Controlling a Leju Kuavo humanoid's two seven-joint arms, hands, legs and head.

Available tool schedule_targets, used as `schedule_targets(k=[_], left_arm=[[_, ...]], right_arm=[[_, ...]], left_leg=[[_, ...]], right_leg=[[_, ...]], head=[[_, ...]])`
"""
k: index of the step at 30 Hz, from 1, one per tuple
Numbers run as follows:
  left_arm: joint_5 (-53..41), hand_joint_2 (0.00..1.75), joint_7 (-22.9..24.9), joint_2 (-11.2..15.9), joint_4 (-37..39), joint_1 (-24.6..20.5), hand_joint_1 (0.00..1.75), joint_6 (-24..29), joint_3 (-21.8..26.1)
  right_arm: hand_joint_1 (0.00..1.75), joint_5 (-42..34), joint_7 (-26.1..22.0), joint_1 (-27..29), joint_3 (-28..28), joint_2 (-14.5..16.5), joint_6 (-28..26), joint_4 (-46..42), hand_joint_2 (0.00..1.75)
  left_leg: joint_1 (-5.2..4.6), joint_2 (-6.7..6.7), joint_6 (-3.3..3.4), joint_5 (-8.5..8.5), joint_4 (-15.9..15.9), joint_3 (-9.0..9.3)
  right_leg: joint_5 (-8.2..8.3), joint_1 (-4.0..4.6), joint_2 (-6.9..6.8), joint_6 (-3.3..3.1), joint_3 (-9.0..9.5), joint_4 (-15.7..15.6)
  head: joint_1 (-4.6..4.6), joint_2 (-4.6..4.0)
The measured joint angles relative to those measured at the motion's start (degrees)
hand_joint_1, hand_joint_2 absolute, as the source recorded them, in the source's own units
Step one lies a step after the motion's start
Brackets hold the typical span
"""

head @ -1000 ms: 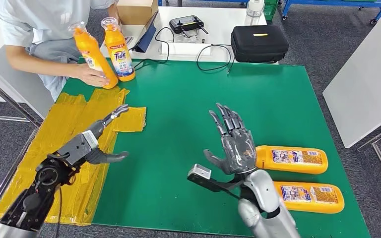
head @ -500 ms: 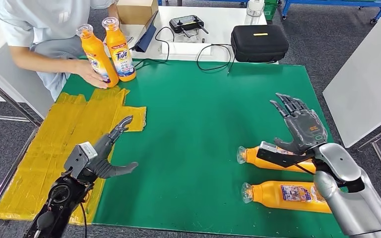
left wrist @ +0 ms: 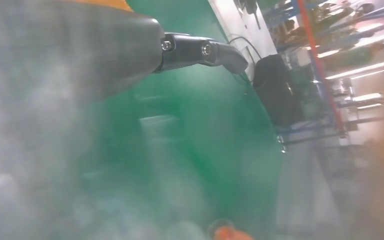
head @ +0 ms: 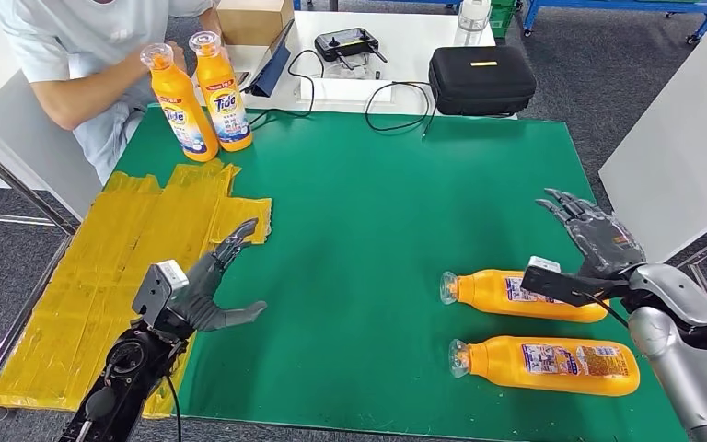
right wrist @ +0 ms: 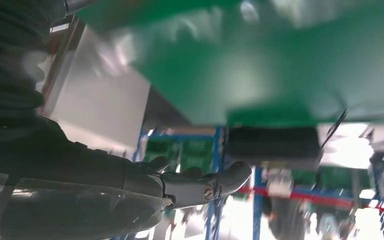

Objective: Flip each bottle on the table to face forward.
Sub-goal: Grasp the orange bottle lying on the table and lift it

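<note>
the main risk, as i judged it, was rolling: both lying bottles were rounded, and a push from the spread fingers instead of a proper grasp could have sent one into the other or off the near edge of the table (head: 377, 184). the right robot hand (head: 598, 241) hung open just beyond the farther lying bottle (head: 525, 295), holding nothing. the left robot hand (head: 216, 285) was also open and empty, fingers apart, over the border between the green mat and the yellow taped patch (head: 101, 267), well apart from any bottle.

the farther lying bottle and the nearer lying bottle (head: 545, 365) were orange, capped, on their sides near the right front corner, caps pointing left, printed back labels up. two standing bottles (head: 201, 97), orange with tide labels forward, stood touching at the far left corner beside a person (head: 74, 46).
</note>
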Motion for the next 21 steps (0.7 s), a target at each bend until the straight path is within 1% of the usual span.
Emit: schedule_targets(k=[4,7,9,14,21], left_arm=[[0.60,1.75,-0.94,-0.09,1.98,-1.01,0.00,-0.43,-0.02],[0.84,1.75,-1.35,-0.14,3.19,-1.71,0.00,-0.63,-0.03],[0.95,1.75,-1.44,-0.22,3.76,-1.95,0.00,-0.72,-0.04],[1.39,1.75,-1.55,-0.52,4.74,-2.15,0.00,-0.88,-0.08],[1.77,1.75,-1.55,-0.86,5.86,-2.49,0.00,-1.21,-0.18]], right_arm=[[0.00,-5.56,-3.40,0.62,0.00,-3.64,5.28,0.41,1.75],[0.00,-7.00,-4.07,1.04,0.02,-5.83,6.72,0.55,1.75],[0.00,-7.22,-4.10,1.19,0.06,-6.72,6.91,0.66,1.75],[0.00,-7.27,-4.11,1.23,0.71,-7.65,6.92,1.45,1.75],[0.00,-6.85,-3.50,0.95,1.75,-7.89,6.90,3.06,1.75]], left_leg=[[0.00,0.00,0.00,0.00,0.00,-0.01],[0.00,0.01,0.01,-0.01,0.00,-0.02],[0.00,0.02,0.02,-0.02,0.00,-0.02],[0.00,0.02,0.03,-0.01,0.00,-0.01],[0.00,0.02,0.04,-0.01,0.00,-0.02]], right_leg=[[0.00,0.00,0.00,0.00,0.00,0.00],[0.00,0.00,0.01,0.00,0.00,0.00],[0.00,0.00,0.01,0.00,-0.01,0.00],[0.00,0.01,0.01,0.00,-0.01,0.00],[0.00,0.00,0.01,0.00,0.00,0.00]], head=[[0.01,0.00],[0.00,0.00],[0.01,0.00],[0.00,0.00],[0.00,0.00]])
